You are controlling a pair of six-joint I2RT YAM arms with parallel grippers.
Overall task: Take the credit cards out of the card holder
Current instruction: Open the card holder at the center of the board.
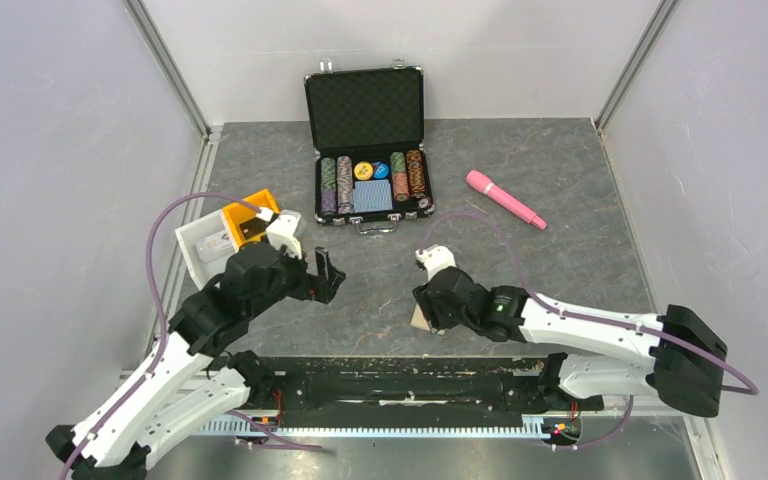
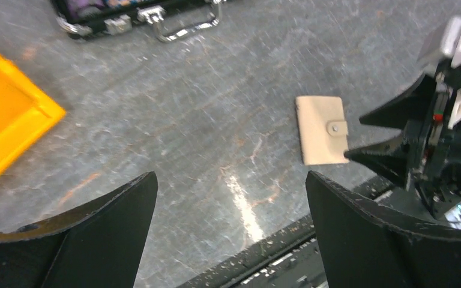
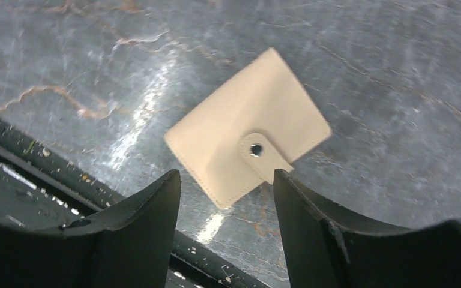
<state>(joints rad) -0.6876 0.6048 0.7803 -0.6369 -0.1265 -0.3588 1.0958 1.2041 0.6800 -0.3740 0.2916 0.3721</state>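
The tan card holder is lying closed on the table. The right gripper is hanging over it, fingers apart; the left gripper is likewise gaping.

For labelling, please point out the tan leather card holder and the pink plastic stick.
Tan leather card holder (image 3: 240, 123): right wrist view, middle of closed cover.
Pink plastic stick (image 1: 505, 199): top external view, middle of its body.
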